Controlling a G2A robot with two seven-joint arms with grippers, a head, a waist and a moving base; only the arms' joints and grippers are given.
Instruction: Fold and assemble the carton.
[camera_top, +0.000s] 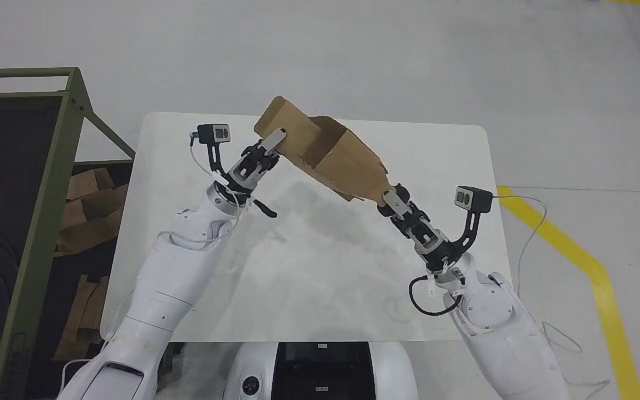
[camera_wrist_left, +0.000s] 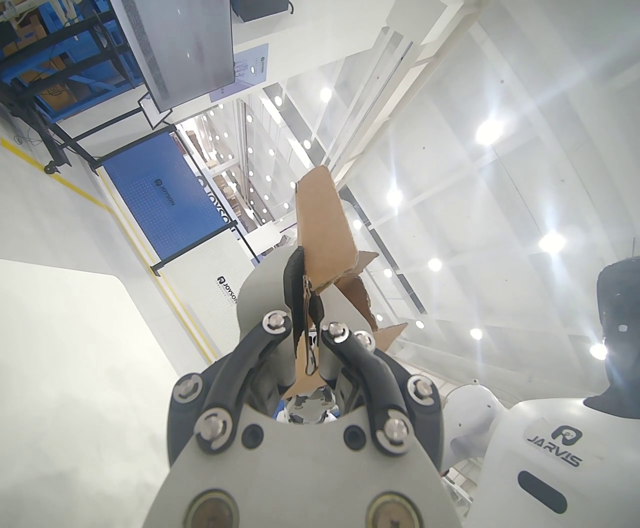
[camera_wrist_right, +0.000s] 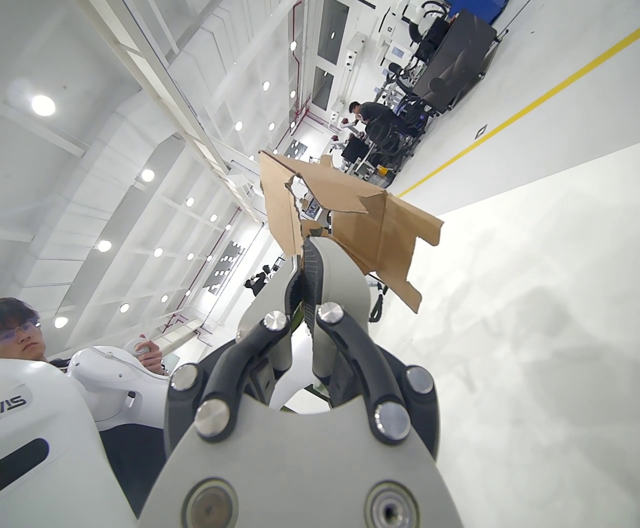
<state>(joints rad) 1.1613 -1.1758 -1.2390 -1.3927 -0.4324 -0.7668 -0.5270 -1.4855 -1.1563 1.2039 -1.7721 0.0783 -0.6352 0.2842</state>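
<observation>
Carton (camera_top: 322, 155) is held clear of the counter (camera_top: 300, 290), above its far middle part, slung between the two arms. It is brown cardboard, partly opened. A trough-like hollow faces up in the top view, a rounded flap stands out at the far-left end, and loose, notched flaps are seen at the near-right end.

Left gripper (camera_top: 266, 156) is placed at the carton's far-left end. Its fingers (camera_wrist_left: 295, 280) are drawn narrow and pinched on a thin cardboard edge, as seen from the left wrist. Right gripper (camera_top: 386, 198) is placed at the near-right end. Its fingers (camera_wrist_right: 332, 280) are likewise closed tight on a panel edge, with ragged board just beyond the tips.

Left of the counter a green-framed bin (camera_top: 40, 150) is noted, with flat cardboard pieces (camera_top: 90, 205) in it.

Step in hand, as judged: the blank is being opened out and squared into a body. No end is seen closed and no flap is seen tucked, so the task is reckoned early to midway.

Next move, as judged: the body would need to be set down on the counter or braced by one grip, so that the other can be freed for an end flap. Care is called for at the pinched edges, since thin board may be torn or creased if the arms are twisted against each other.
</observation>
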